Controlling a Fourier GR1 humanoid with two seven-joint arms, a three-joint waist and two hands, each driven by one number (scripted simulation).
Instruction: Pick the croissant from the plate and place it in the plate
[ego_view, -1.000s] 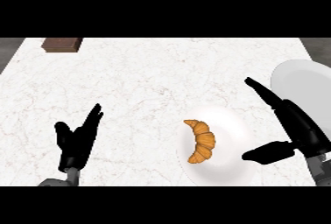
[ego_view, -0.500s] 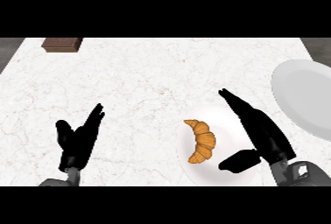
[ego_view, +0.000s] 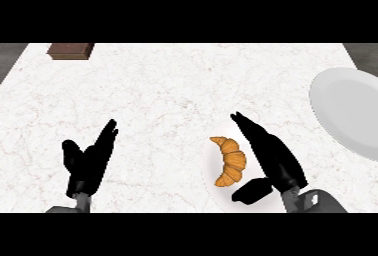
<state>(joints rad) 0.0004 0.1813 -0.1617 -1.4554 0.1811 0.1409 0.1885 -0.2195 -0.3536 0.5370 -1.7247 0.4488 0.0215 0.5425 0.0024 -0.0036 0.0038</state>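
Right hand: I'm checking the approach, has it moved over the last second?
Yes. The right hand has shifted left, away from the grey plate at the right edge, and now lies right beside the croissant, fingers straight.

On the counter (ego_view: 162, 90), the croissant (ego_view: 229, 161) lies on the near plate (ego_view: 212, 176), just in front of me. My right hand (ego_view: 272, 156) sits just right of the croissant, over that plate. My left hand (ego_view: 88, 161) rests well to the left. A second plate (ego_view: 347, 110) lies at the right edge. A block (ego_view: 70, 50) sits far back left.
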